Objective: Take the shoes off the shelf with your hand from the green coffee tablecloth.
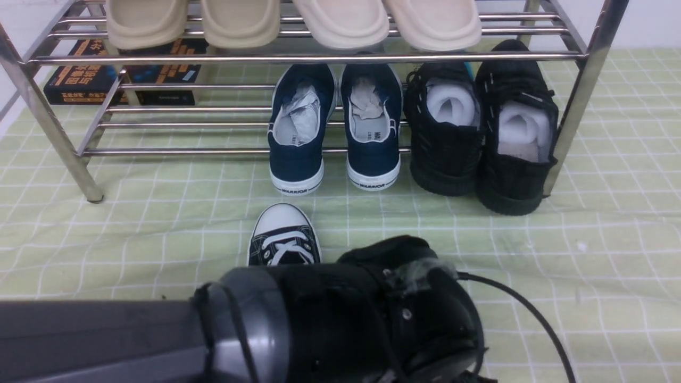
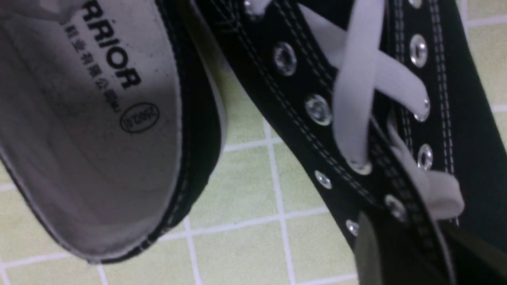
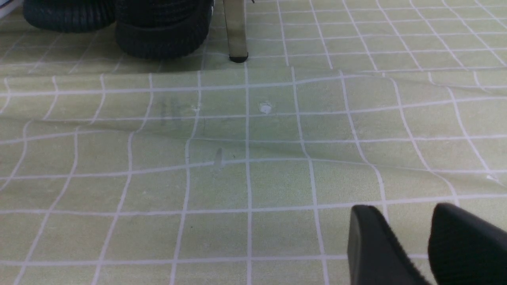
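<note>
One of the shoes [image 1: 284, 238], a black canvas sneaker with a white toe cap and white laces, lies on the green coffee tablecloth [image 1: 133, 239] in front of the shelf [image 1: 298, 57]. My left arm [image 1: 340, 319] covers its heel end. In the left wrist view both shoes lie on the cloth side by side: one shows its grey insole [image 2: 99, 130], the other its laces and eyelets [image 2: 356, 99]. My left gripper [image 2: 408, 241] is shut on the laced shoe's eyelet flap. My right gripper [image 3: 400, 215] hovers open over bare tablecloth [image 3: 245, 186], holding nothing.
On the shelf's lower tier stand navy slip-ons [image 1: 335, 127] and all-black shoes [image 1: 479, 127] stuffed with white foam. Beige slippers [image 1: 292, 21] rest on the top tier, and dark books [image 1: 122, 80] lie behind at the left. A shelf leg [image 3: 236, 31] stands ahead of the right gripper.
</note>
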`<state>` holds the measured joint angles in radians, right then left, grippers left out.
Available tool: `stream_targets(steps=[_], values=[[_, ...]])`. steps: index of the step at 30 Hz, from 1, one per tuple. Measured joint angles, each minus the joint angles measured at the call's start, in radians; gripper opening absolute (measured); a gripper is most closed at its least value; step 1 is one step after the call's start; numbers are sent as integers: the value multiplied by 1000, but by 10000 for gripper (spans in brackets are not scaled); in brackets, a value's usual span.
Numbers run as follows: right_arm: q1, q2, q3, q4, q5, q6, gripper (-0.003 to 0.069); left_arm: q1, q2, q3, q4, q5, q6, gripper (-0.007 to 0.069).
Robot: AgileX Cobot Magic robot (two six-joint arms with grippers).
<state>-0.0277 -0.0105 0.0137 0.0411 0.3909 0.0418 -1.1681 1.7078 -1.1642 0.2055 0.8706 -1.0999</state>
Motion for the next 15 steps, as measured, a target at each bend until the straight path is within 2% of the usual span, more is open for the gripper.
stream_targets(steps=[1,6,10,15], values=[[0,0,0,0,0,0,240,0,-4,-12,3,15,0,26],[0,0,0,0,0,0,240,0,-38,-103,66,90,0,21],[0,0,0,0,0,-2,240,0,-65,-196,180,178,0,21],[0,0,0,0,0,-2,240,6,-65,-213,219,183,-26,21]])
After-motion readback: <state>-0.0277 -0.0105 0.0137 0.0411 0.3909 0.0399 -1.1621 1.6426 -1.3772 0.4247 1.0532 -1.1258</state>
